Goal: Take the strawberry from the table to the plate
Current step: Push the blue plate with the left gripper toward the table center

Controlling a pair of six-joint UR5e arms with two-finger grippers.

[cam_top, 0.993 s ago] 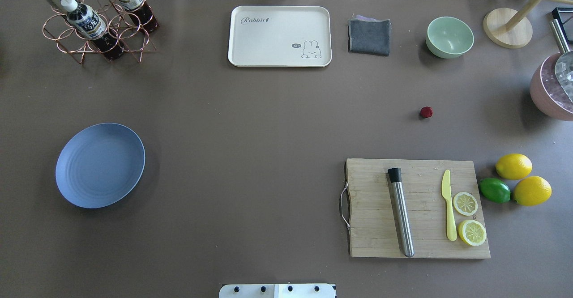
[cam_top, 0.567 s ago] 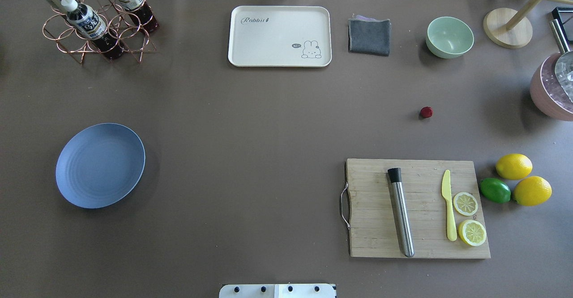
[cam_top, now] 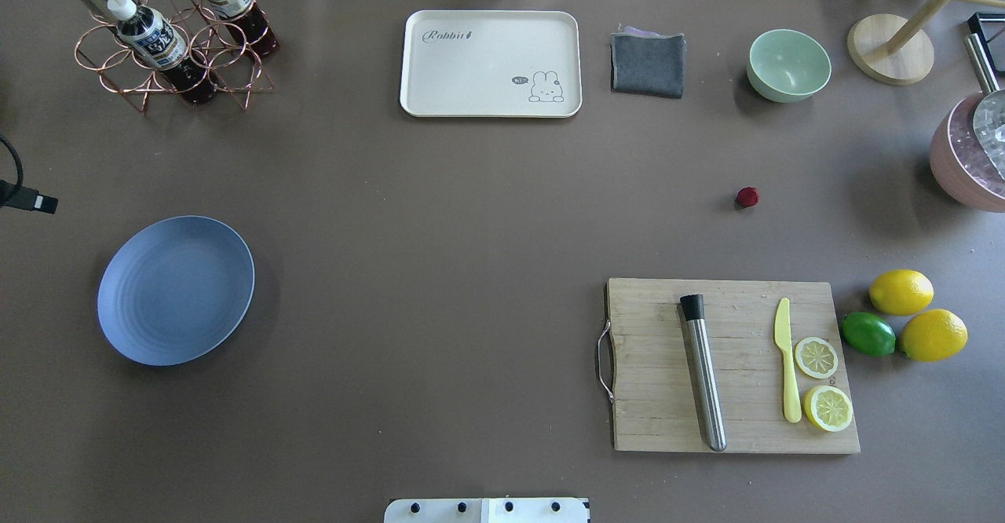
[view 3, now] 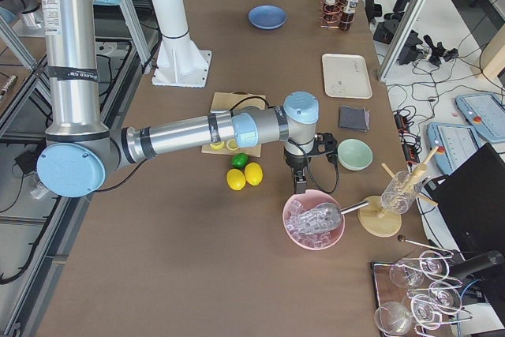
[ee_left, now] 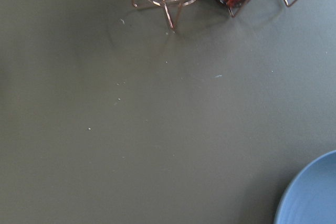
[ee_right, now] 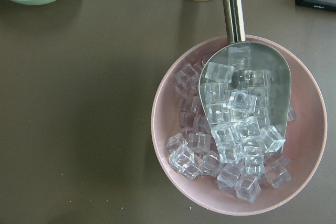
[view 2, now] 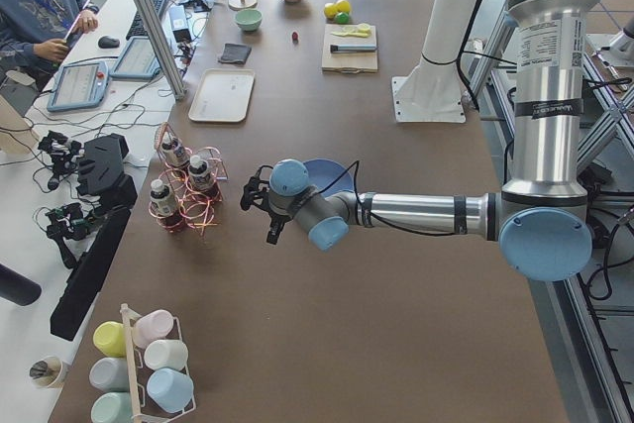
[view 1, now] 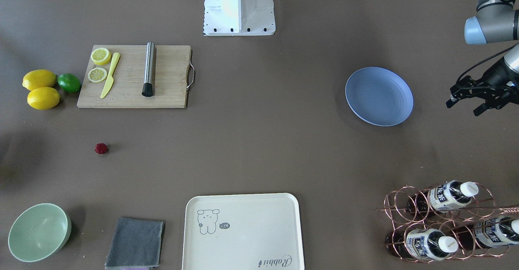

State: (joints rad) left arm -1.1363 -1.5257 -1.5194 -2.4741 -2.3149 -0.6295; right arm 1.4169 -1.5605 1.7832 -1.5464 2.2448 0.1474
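The strawberry (cam_top: 747, 197) (view 1: 101, 148) is a tiny dark-red berry lying alone on the brown table (cam_top: 471, 217), beyond the cutting board. The blue plate (cam_top: 176, 290) (view 1: 379, 96) sits far off on the robot's left and holds nothing; its rim shows in the left wrist view (ee_left: 310, 195). My left gripper (view 1: 462, 108) hovers open and empty just outside the plate, near the table's left end. My right gripper (view 3: 301, 185) shows only in the exterior right view, hanging over the pink ice bowl, and it is open.
A wooden cutting board (cam_top: 659, 429) carries a steel muddler, a yellow knife and two lemon slices. Two lemons and a lime (cam_top: 867, 334) lie beside it. The pink ice bowl (ee_right: 178, 103), green bowl (cam_top: 788, 65), grey cloth, cream tray (cam_top: 491, 64) and bottle rack (cam_top: 169, 44) line the far side.
A black part of the left arm's tool with its cable has come into the overhead view at the left edge. The strawberry and plate have not moved.
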